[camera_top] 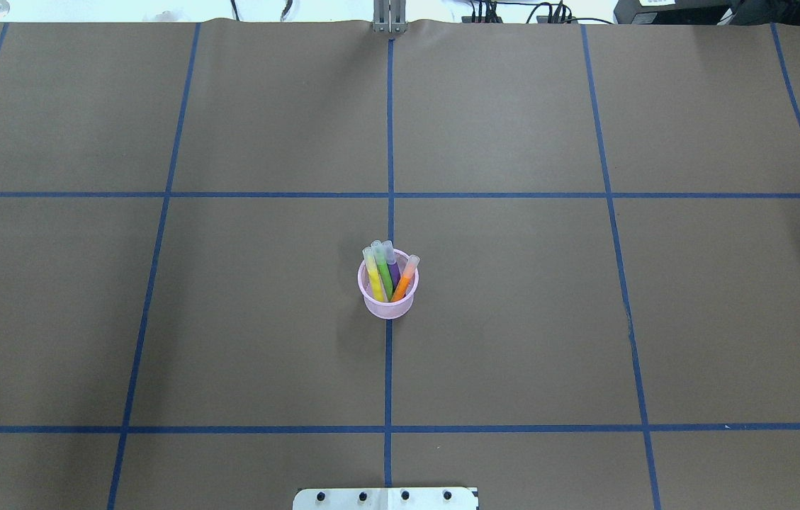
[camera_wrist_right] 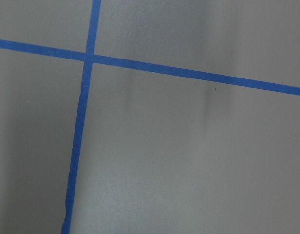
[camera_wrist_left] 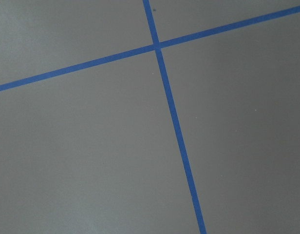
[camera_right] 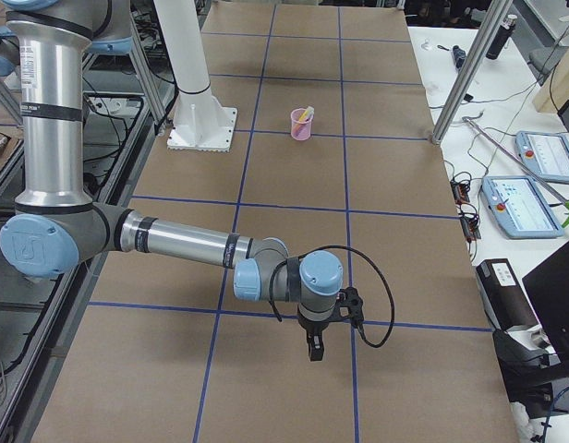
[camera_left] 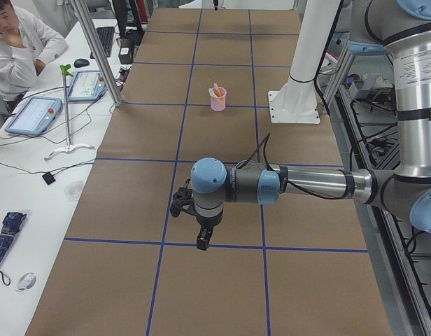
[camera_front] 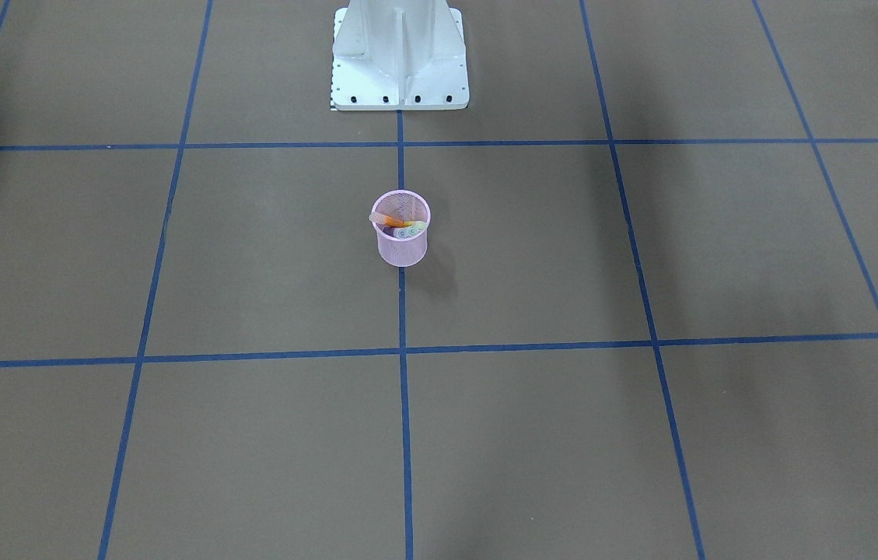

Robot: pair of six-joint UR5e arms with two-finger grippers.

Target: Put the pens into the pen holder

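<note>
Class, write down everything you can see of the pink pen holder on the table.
The pen holder is a small round cup of pink, see-through wire mesh, slightly narrower at its base. It stands upright on the brown table, on a blue tape line near the table's middle. In it, pale caps up, lean a yellow pen, a green pen, a purple pen and an orange pen, which tilts away from the other three. Nothing else touches it.
</note>
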